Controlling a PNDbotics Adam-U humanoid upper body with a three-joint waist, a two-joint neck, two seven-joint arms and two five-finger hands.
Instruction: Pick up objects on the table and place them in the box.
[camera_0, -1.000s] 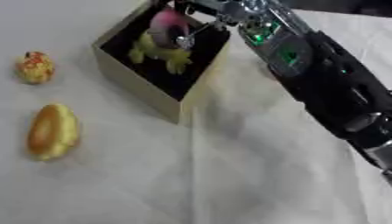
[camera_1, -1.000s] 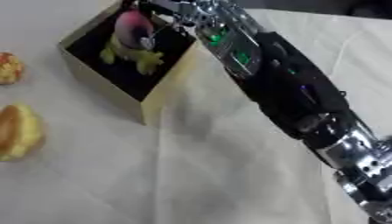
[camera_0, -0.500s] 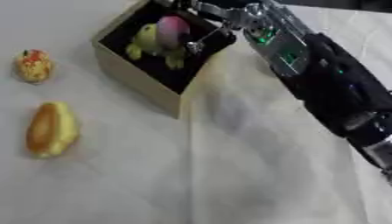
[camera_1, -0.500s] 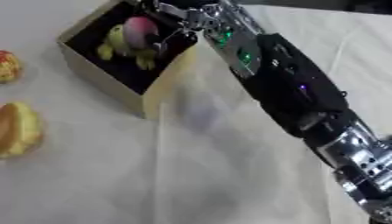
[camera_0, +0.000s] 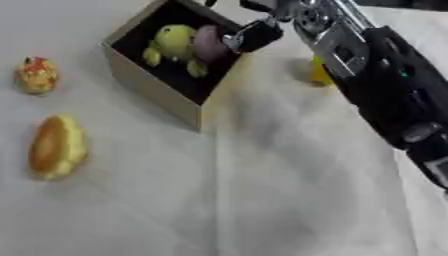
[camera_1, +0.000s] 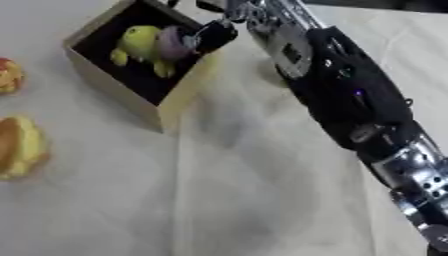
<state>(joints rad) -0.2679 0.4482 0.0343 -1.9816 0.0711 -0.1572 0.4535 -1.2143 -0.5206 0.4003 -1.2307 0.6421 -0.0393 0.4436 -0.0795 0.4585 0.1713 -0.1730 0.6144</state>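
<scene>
The yellow-green toy and a pink ball lie inside the box (camera_0: 157, 92), and the right hand (camera_0: 256, 35) hangs over the box's far-right rim; whether its fingers touch the ball I cannot tell. Left of the box wait a small red-and-yellow toy (camera_0: 36, 75) and an orange bread-like piece (camera_0: 56, 146), which look light and soft, best taken across the middle. Only the left eye view shows a yellow thing (camera_0: 320, 73) right of the box, behind the arm.
</scene>
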